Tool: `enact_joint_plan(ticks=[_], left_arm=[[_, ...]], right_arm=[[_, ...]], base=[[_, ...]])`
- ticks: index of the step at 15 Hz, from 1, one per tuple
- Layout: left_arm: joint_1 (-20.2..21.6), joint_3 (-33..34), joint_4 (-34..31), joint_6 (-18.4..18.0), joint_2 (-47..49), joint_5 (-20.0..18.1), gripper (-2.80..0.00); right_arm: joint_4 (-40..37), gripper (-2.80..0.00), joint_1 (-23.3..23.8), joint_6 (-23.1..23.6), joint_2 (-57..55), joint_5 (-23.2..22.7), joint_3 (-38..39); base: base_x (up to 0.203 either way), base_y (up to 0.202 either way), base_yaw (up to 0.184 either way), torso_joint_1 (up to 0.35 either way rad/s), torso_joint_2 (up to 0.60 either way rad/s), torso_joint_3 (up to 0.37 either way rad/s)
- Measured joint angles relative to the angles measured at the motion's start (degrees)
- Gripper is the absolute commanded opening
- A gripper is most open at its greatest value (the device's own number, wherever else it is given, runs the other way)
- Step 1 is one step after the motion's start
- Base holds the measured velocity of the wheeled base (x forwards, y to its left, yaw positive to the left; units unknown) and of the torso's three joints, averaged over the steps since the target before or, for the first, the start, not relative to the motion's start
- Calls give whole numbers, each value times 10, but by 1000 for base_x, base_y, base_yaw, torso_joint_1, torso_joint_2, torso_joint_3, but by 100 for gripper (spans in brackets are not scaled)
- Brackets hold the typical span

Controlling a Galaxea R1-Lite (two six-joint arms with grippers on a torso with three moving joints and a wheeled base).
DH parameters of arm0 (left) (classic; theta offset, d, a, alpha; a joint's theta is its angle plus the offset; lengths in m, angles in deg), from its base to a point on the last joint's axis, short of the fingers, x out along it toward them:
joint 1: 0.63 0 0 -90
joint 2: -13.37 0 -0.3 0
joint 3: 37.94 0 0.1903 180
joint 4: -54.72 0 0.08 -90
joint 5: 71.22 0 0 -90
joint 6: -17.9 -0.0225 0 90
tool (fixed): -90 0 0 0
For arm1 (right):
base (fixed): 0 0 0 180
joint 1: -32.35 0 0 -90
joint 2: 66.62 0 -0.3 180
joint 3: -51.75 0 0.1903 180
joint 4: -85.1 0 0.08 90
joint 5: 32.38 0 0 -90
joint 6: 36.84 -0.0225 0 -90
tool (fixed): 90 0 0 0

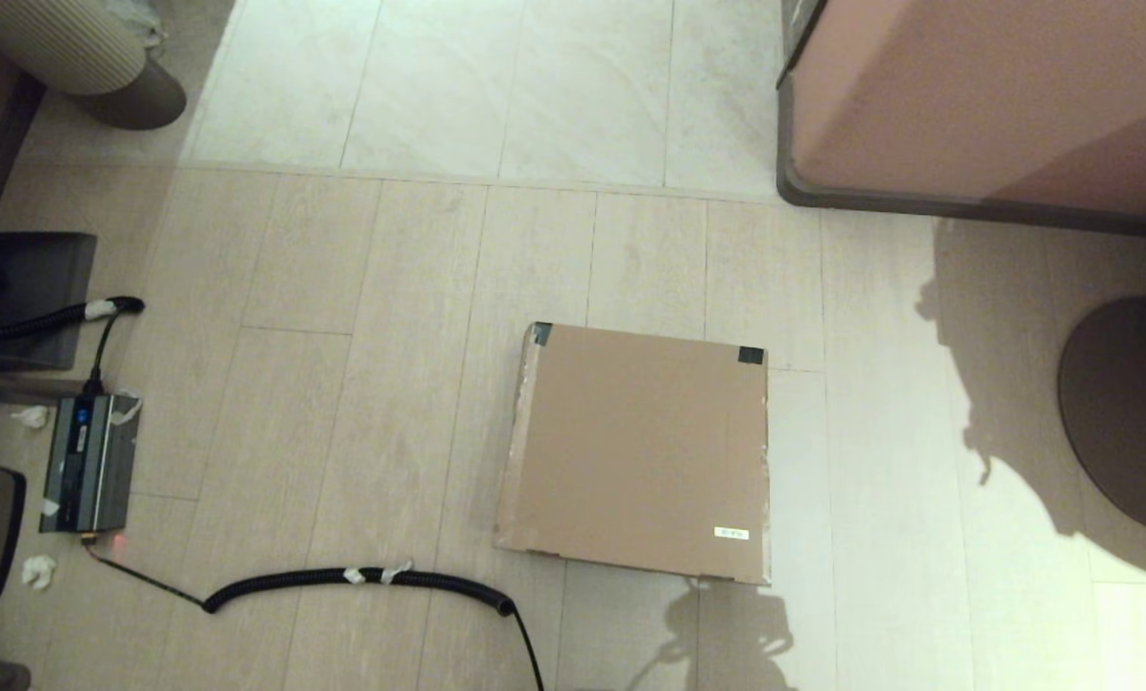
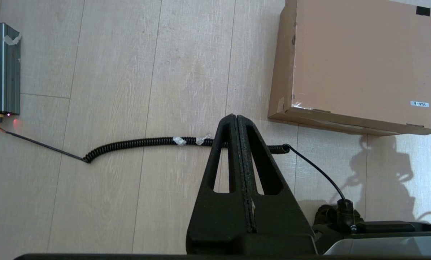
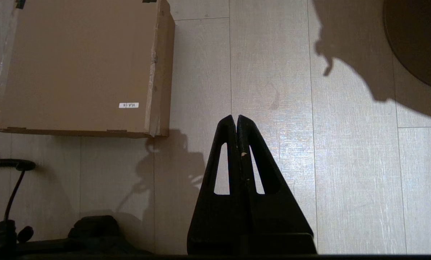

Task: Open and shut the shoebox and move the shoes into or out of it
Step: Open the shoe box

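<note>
Shoebox (image 1: 635,451) lies closed on the pale plank floor (image 1: 362,403) before you, lid flat, black tape (image 1: 750,355) on its two far corners and a small white label (image 1: 731,533) near its front right corner. The shoes are out of sight.

Your left tool (image 2: 236,119) hangs clenched on nothing, fingers pressed together, above the floor to the left of the box and nearer you than its front edge; it touches nothing. Under it a black coiled cable (image 2: 147,142) runs across the planks, patched with white tape, toward a grey metal unit (image 2: 2,68) showing a small red light, well to the box's left.

Your right tool (image 3: 236,120) is likewise clenched empty, over bare floor to the right of the box and clear of it.

A large pinkish-brown block (image 1: 986,96) stands beyond the box to the right, and a dark round base (image 1: 1125,413) sits at the right edge. The robot's shadow falls on the floor by the box's front edge.
</note>
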Motion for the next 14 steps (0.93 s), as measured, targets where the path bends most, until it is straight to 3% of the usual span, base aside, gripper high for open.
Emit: enact_joint_plan(ticks=[5, 8, 10, 14], left_arm=[[0, 0, -2, -5, 0, -3, -280], [0, -51, -10, 12, 15, -24, -280], [-4, -134, -21, 63, 73, -65, -280], [-16, -263, -9, 232, 292, -202, -280]], right_arm=[[-7, -280, 0, 42, 0, -18, -2], [-22, -280, -1, 21, -23, -22, -59], [-38, -280, -2, -28, -86, -43, -124], [-31, -280, -3, -114, -309, -128, -228]], base=[[0, 0, 0, 0, 0, 0], [0, 0, 0, 0, 0, 0], [0, 0, 0, 0, 0, 0], [0, 0, 0, 0, 0, 0]])
